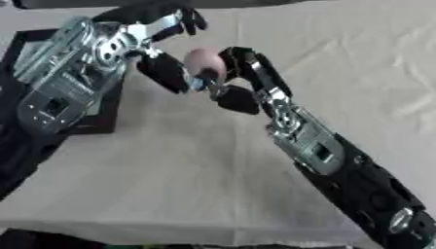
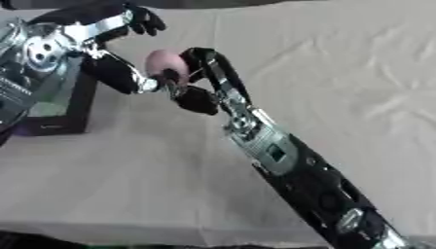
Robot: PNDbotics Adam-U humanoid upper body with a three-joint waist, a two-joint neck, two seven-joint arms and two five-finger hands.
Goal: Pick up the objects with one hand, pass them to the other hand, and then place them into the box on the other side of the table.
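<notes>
Left eye view. Right arm enters from the lower right and runs up to mid-frame. Right hand (image 1: pixel 243 80) has its fingers curled round a small pinkish round object (image 1: pixel 203 62), held up above the cloth-covered table (image 1: pixel 196 170). Left hand (image 1: pixel 157 41) comes in from the upper left and sits just beside the object; one dark finger reaches down along the object's left side, others are spread above it. Contact between left fingers and object looks likely, but I cannot tell for sure. The left hand is not clenched; its fingers are extended. Black box (image 1: pixel 98 124) lies on the table at the left edge, mostly hidden behind the left forearm.

Right eye view. Same moment, shifted. Object (image 2: pixel 163 62) shows more clearly here: pale pink, rounded, wedged between the right hand's (image 2: pixel 204 78) curled fingers and thumb. Left hand (image 2: pixel 115 46) fingers frame it from the left and above. The box (image 2: pixel 51 121) shows its dark wall and a greyish inside, well apart from the object, to the left and lower.
</notes>
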